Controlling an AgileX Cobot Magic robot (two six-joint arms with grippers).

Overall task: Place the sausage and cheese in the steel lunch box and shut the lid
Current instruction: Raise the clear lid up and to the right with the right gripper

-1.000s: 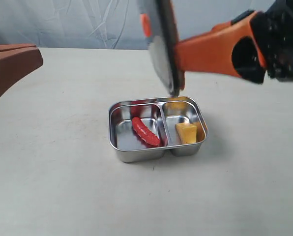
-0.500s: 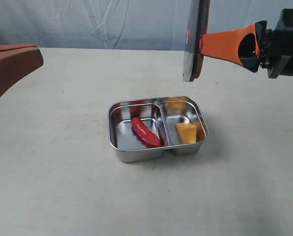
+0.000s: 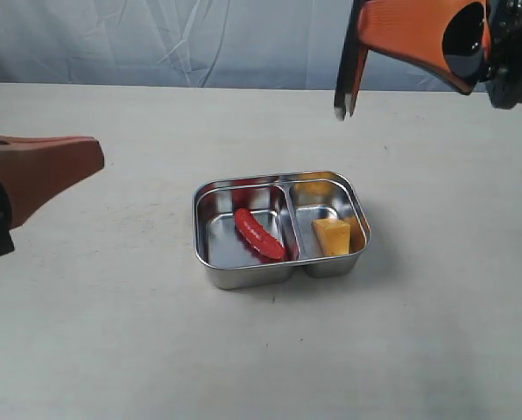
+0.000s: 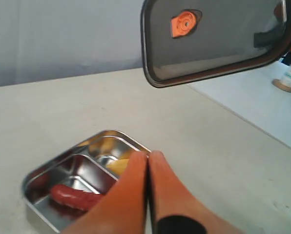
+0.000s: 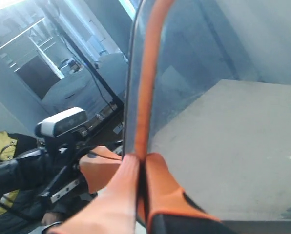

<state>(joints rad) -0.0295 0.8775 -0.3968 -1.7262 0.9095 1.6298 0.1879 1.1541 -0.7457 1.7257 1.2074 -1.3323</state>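
**Lid hangs edge-on, upper right**

Your right pincer (image 5: 141,162) clamps the lid (image 3: 346,74), high and well clear of the steel lunch box (image 3: 243,276) rim. The sausage (image 3: 259,234) lies in the left compartment and the cheese (image 3: 332,236) in the right. The left pincer (image 4: 148,155) is clenched empty at frame left, with bare surface (image 3: 112,341) between.

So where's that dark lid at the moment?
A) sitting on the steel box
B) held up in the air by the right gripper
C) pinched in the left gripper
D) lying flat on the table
B: the lid hangs edge-on in the air, clamped in the right gripper, well clear of the open steel lunch box, which holds the sausage and the cheese.
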